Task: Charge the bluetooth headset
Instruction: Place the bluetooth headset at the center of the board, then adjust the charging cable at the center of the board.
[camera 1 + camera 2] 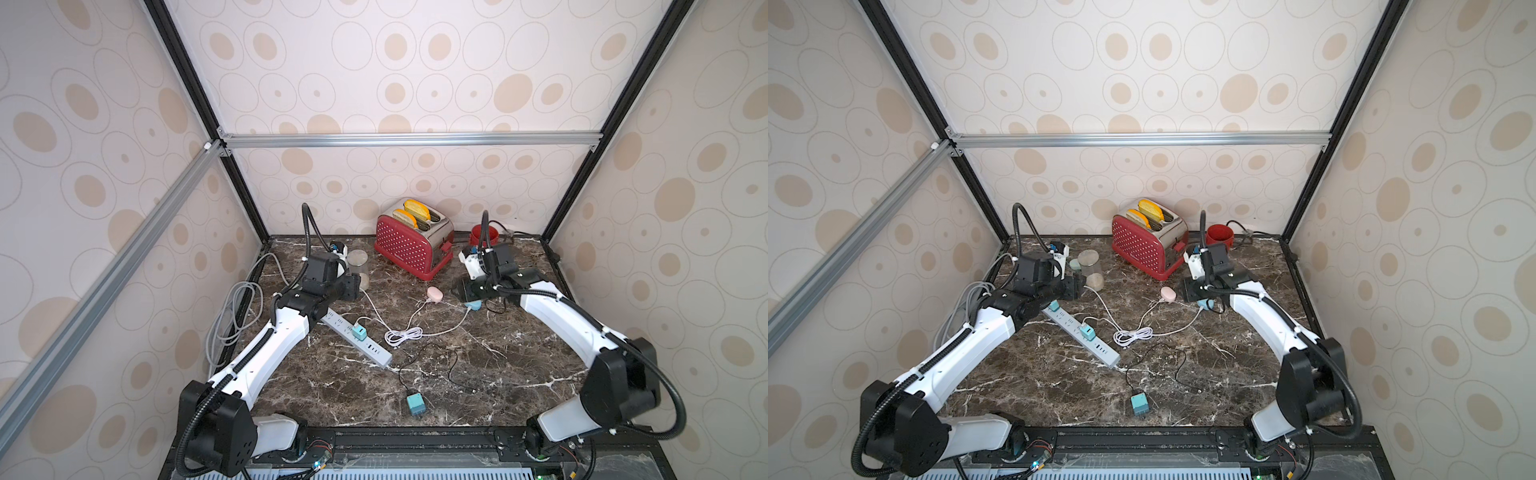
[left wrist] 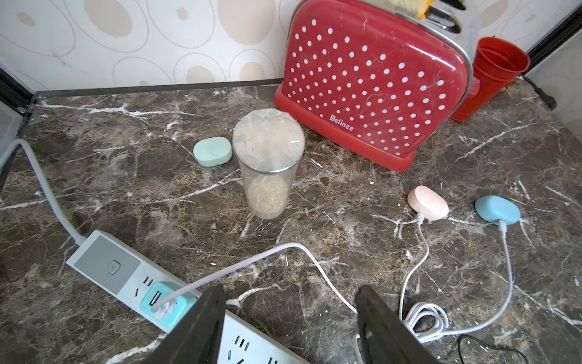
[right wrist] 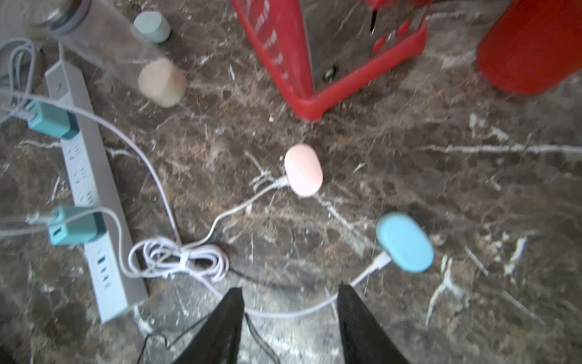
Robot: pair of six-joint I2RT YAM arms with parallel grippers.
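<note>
1. the blue headset case (image 3: pixel 405 242) lay on the marble table (image 3: pixel 472 189), near the right gripper (image 3: pixel 289 286). a white cable (image 3: pixel 371 268) was plugged into its end, so we judged this case connected for charging.
2. the right gripper's jaws stood partly apart with nothing between them. the cable ran along the table under them, which we read as a hand free of a plug that was seated.
3. the left gripper (image 2: pixel 289 293) hung over the power strip (image 2: pixel 104 268), jaws wide and empty. it was near the teal adapter (image 2: pixel 163 302) that fed a white cable, probably placed there to press or check it.
4. the pink case (image 3: pixel 303 170) lay between the toaster (image 3: pixel 315 78) and the blue case, also cabled. the spare white cable sat tied in a coil (image 3: pixel 182 257) beside the strip, likely to hold the slack.
5. the green case (image 2: pixel 213 151) sat just beside the jar (image 2: pixel 267 164) with no cable. a loose adapter (image 1: pixel 415 403) with a black cable (image 1: pixel 432 361) lay well apart from it, so we judged that case uncharged.
</note>
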